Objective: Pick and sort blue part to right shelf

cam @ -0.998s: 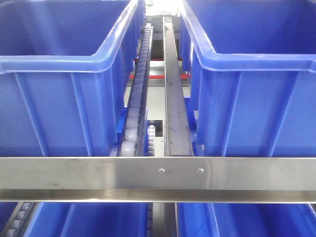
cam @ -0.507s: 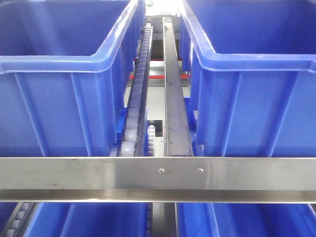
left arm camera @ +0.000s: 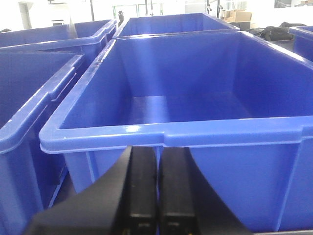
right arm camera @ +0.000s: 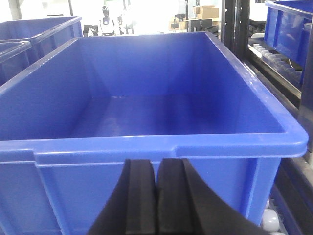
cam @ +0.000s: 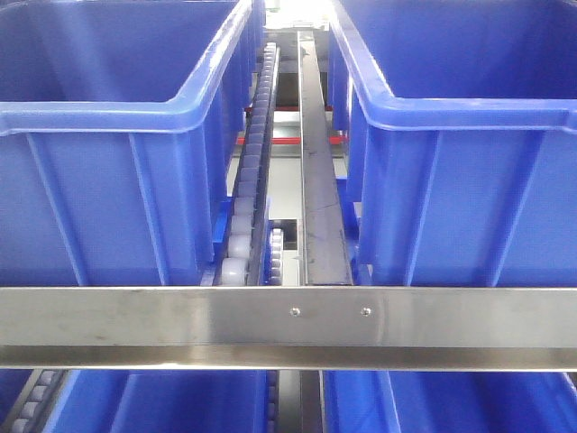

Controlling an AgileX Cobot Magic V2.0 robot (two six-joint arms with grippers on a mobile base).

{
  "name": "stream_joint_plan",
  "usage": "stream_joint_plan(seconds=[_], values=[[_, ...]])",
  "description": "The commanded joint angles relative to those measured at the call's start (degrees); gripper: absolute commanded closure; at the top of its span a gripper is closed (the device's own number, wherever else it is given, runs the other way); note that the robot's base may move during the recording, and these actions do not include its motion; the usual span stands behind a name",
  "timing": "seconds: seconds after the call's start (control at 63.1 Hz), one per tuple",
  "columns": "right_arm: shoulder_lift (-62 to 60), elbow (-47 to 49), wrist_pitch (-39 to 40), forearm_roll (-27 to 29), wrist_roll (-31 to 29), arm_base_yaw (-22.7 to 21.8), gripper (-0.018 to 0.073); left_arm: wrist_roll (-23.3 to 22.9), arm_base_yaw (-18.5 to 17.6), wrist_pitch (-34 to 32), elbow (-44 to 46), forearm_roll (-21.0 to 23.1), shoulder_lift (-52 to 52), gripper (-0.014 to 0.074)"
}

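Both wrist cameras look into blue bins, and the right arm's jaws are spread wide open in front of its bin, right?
Not quite. The right wrist view shows the right gripper with its jaws closed together, nothing between them, before the blue bin. The rest holds.

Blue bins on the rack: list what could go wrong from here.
1. Both the left gripper and right gripper look shut and empty, and no blue part is visible, so nothing may get sorted.
2. Each gripper sits low before a bin rim; moving forward could strike it.
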State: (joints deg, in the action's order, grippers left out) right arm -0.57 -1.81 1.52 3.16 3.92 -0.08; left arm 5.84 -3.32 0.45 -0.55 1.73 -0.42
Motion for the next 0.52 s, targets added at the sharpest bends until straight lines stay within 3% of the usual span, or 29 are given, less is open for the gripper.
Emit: stream_joint_plan(seconds=[0.0, 0.507], values=[[-1.23, 1.26, 4.8, -0.41, -0.18, -0.27, 0.0502, -0.63, 0.27, -5.17, -1.24, -0.08, -1.17, 0.0472], [-1.23, 1.26, 4.8, -0.41, -0.18, -0.27, 0.0502, -0.63, 0.27, -5.17, -1.24, -0.08, -1.17, 0.0472]])
